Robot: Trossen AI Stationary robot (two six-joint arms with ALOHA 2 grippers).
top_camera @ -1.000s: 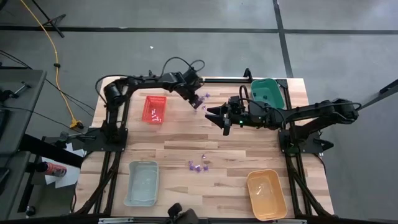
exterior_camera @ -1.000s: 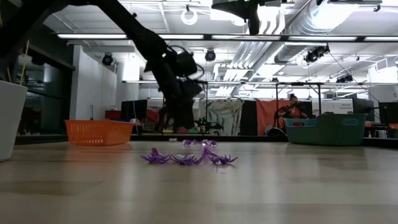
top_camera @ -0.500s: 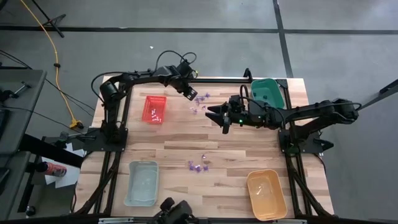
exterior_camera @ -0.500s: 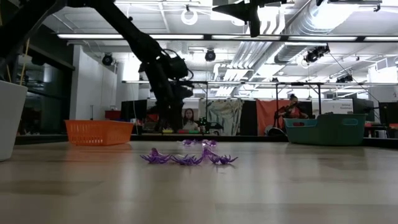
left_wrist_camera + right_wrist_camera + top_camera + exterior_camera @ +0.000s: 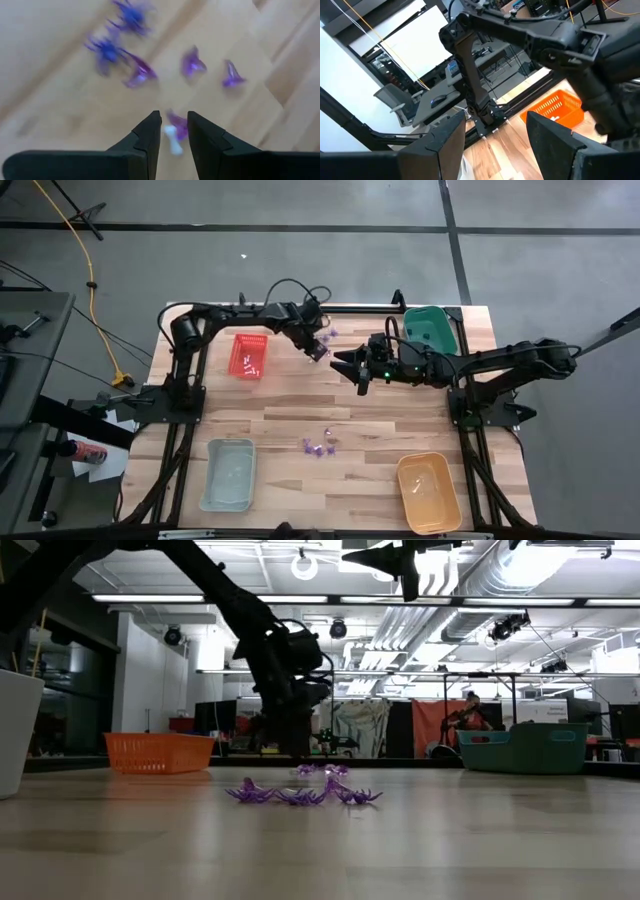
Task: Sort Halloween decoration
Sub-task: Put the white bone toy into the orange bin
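Left gripper (image 5: pixel 174 131) hovers part-open over a whitish piece (image 5: pixel 171 138) among purple decorations (image 5: pixel 193 64) on the table (image 5: pixel 400 420); we should centre the jaws on one piece, then close.

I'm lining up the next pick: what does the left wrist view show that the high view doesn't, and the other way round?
Only the left wrist view: a small white piece and a purple piece lie on the wood just ahead of the left claw, whose fingers stand slightly apart with nothing between them.

Only the high view: the red tray, green tray, pale blue tray and orange tray, the second purple cluster mid-table, and the right claw, open.

Both: the left claw and the purple pieces scattered near it.
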